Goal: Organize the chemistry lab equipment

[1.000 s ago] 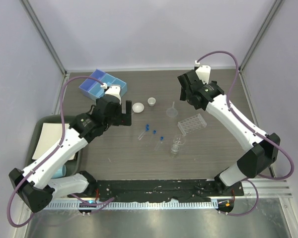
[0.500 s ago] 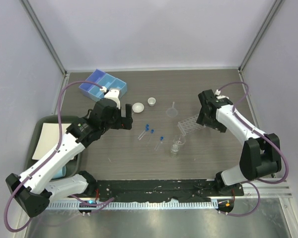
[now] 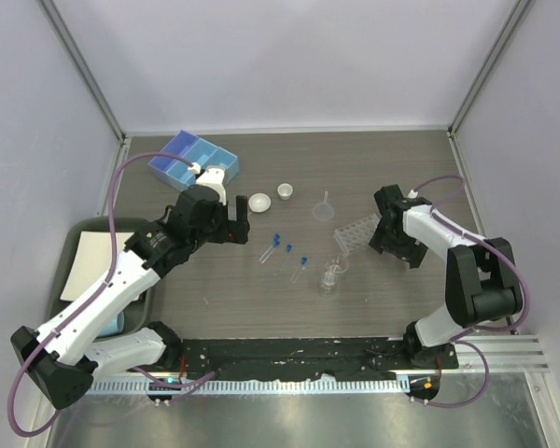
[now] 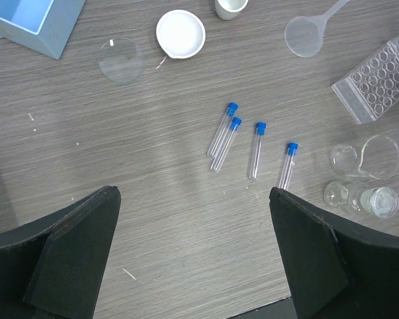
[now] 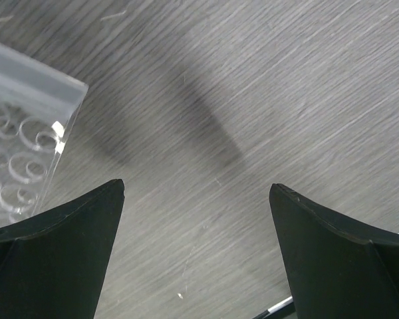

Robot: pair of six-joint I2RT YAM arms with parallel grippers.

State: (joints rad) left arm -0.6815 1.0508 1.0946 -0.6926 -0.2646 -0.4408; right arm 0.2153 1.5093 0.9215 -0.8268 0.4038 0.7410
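Several clear blue-capped test tubes (image 4: 257, 149) lie loose on the table, also in the top view (image 3: 285, 250). Behind them are a white dish (image 4: 180, 33), a small white cup-like dish (image 3: 286, 191) and a clear funnel (image 4: 304, 34). The clear tube rack (image 3: 361, 233) lies right of them, its corner showing in the right wrist view (image 5: 20, 146). A glass beaker (image 4: 379, 156) lies near small glass pieces (image 4: 359, 196). My left gripper (image 4: 193, 199) is open and empty above the table, near the tubes. My right gripper (image 5: 196, 189) is open and empty, low beside the rack's right end.
A pale-blue divided tray (image 3: 192, 161) sits at the back left, with a round watch glass (image 4: 121, 59) near it. A dark green bin (image 3: 84, 271) holding white paper stands at the left edge. Grey walls enclose the table.
My right arm has swung from the back of the table down to the right end of the rack. My left gripper has shifted only slightly.
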